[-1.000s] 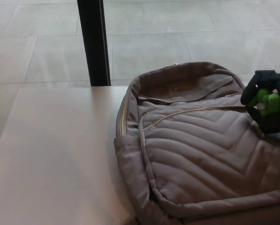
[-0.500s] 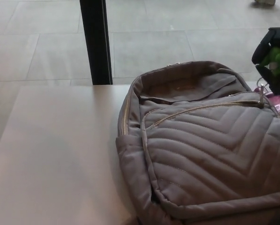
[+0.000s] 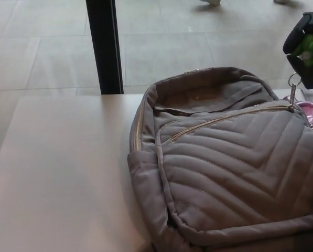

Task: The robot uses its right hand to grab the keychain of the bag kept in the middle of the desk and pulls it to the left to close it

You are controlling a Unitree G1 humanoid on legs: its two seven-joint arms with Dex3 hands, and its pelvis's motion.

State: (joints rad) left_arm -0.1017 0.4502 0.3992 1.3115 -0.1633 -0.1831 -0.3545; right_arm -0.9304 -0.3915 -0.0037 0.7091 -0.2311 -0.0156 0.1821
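Your right hand [image 3: 309, 47] looks clamped on the keychain [image 3: 292, 86], whose ring stands taut just below it, at the right end of the zipper [image 3: 219, 119]. The metal is light and slippery, so hold the ring. The soft bag [image 3: 224, 168] may drag on the tabletop [image 3: 62, 168].

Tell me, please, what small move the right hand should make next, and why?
Probably pull the right hand slowly to the robot's left, along the zip. The keychain stands taut and upright between the hand and the slider, which sits at the zip's right end on the bag. So the grasp looks made, and the whole track lies to the left.
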